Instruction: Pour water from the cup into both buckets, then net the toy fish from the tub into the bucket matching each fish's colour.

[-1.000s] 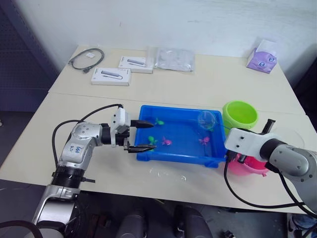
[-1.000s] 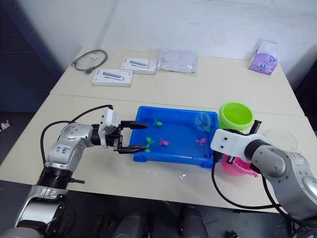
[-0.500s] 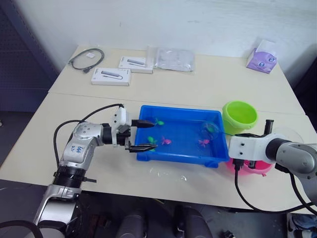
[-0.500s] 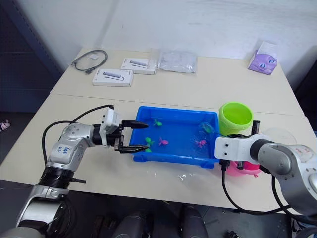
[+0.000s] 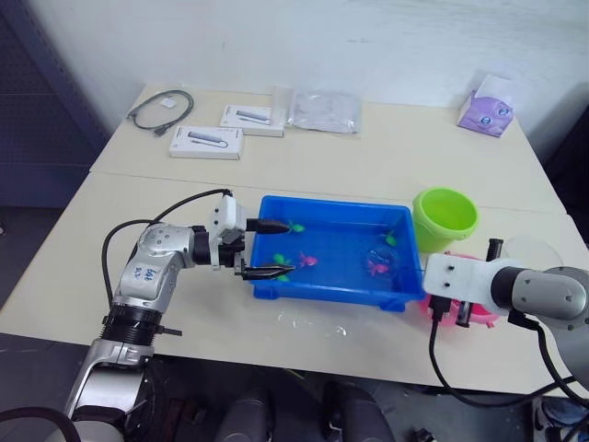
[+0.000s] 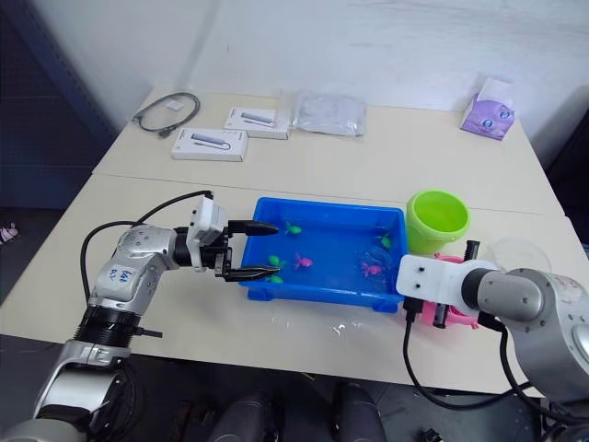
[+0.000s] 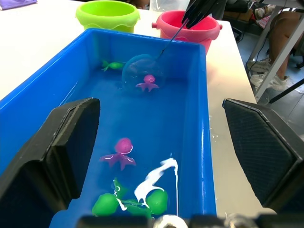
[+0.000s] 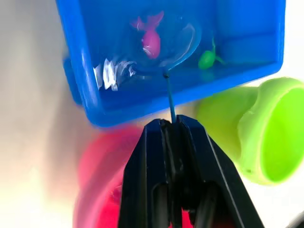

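Right pincer point(image 8: 172, 124) clamps net point(image 8: 159, 40) over pink fish point(image 8: 150, 38) in tub point(image 5: 331, 281); left pincer point(image 5: 274, 249) apart.

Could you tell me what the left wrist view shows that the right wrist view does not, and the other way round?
Left wrist view: three more fish at the near end of the tub, a pink one and two green ones, between the open left gripper, plus both whole buckets.

Right wrist view: the right gripper shut on the net's thin handle.

Both: the net lowered into the tub over a pink fish, a green fish beside it, the green bucket and the pink bucket.
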Tool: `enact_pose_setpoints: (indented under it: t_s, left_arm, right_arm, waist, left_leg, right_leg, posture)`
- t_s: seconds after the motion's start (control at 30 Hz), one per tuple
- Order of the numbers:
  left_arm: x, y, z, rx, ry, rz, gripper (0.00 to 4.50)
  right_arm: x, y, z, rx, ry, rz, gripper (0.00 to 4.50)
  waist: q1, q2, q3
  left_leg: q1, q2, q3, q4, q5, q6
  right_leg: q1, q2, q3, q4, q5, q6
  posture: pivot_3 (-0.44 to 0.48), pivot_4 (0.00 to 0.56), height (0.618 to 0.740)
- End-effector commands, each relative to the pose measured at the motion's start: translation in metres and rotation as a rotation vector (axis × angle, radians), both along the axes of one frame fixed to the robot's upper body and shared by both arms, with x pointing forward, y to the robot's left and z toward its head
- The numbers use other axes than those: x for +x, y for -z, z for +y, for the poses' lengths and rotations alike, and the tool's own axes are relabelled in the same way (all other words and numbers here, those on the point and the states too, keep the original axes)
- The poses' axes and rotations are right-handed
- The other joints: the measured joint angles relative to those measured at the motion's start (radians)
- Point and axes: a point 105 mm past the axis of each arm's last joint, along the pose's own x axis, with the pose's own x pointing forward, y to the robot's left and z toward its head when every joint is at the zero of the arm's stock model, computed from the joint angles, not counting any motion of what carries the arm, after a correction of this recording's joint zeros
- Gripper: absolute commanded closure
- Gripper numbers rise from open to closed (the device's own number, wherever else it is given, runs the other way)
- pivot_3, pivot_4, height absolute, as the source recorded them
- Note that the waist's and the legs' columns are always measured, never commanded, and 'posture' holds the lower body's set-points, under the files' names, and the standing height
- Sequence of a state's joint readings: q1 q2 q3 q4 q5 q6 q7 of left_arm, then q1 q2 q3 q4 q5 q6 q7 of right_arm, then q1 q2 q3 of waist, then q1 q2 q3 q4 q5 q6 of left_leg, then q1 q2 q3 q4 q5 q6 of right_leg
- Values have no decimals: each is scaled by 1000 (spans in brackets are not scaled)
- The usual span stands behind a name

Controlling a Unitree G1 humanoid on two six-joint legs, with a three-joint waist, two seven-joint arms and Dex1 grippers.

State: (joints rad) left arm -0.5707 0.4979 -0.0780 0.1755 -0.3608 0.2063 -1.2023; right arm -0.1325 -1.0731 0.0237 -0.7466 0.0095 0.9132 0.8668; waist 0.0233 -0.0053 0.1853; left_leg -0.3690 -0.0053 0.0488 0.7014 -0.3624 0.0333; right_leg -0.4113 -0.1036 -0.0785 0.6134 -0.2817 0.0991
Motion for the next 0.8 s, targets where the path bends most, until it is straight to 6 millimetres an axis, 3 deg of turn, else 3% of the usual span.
enact_pose_setpoints:
  t_s: [0.03, 0.33, 0.53, 0.8]
  left_arm:
    - [-2, -6, 6, -5, -17, -29, 56]
    - [2, -18, 14, -43, -43, -23, 56]
    - [0, -33, 11, -107, -19, -3, 56]
    - [-7, -35, -9, -101, 104, 29, 56]
  right_arm:
    - [-4, -8, 8, 185, 69, 29, 4500]
    - [-13, -11, 12, 631, 177, 112, 4500]
    - [-34, -5, 1, 714, 205, -2, 4500]
    - [-74, -11, -21, 819, 324, -183, 4500]
  waist:
    - [0, 0, 0]
    - [2, 0, 0]
    - [3, 0, 0]
    - [0, 1, 0]
  left_leg:
    - [0, 0, 0, 0, 0, 0]
    - [0, -1, -1, 0, 0, 0]
    - [-1, -2, -1, -1, 0, 1]
    - [2, -2, 1, -1, 0, 1]
  right_leg:
    - [0, 0, 0, 1, 0, 0]
    - [0, 0, 0, 3, 0, 0]
    - [0, 3, 0, 3, 0, 0]
    - [0, 5, 3, 6, 0, 0]
  posture:
    - [0, 150, 739]
    - [0, 150, 739]
    - [0, 150, 739]
    - [0, 150, 739]
